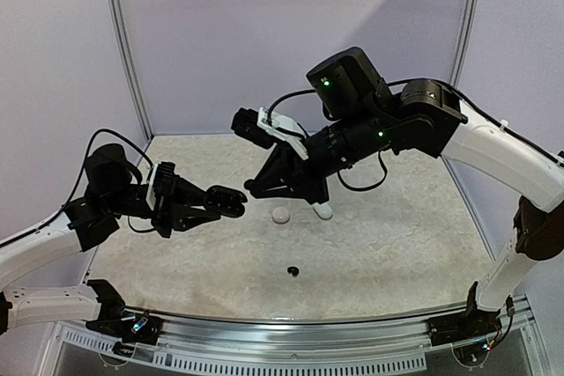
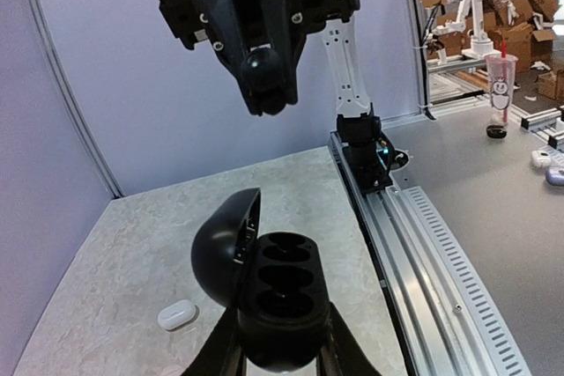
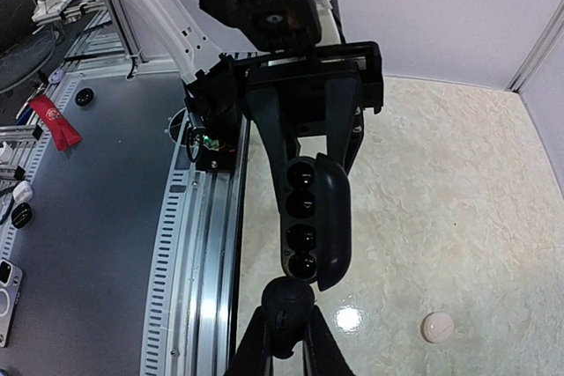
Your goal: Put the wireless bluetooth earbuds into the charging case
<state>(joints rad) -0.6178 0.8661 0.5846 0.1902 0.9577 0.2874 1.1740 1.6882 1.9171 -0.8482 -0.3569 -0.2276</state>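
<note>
One black earbud, pinched in the closed right gripper, hangs at 2 o'clock of the open charging case clamped by the left gripper, not yet seated, while a second earbud lies on the counter at 5 o'clock.

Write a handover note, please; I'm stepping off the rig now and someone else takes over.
Left gripper: shut on the open black case, held in the air.
Right gripper: shut on a black earbud, in the air close to the case.
Table: two small white pieces, one small black piece, unidentifiable.
Done: case open, earbud picked up.
Left: seat this earbud in the case.
</note>
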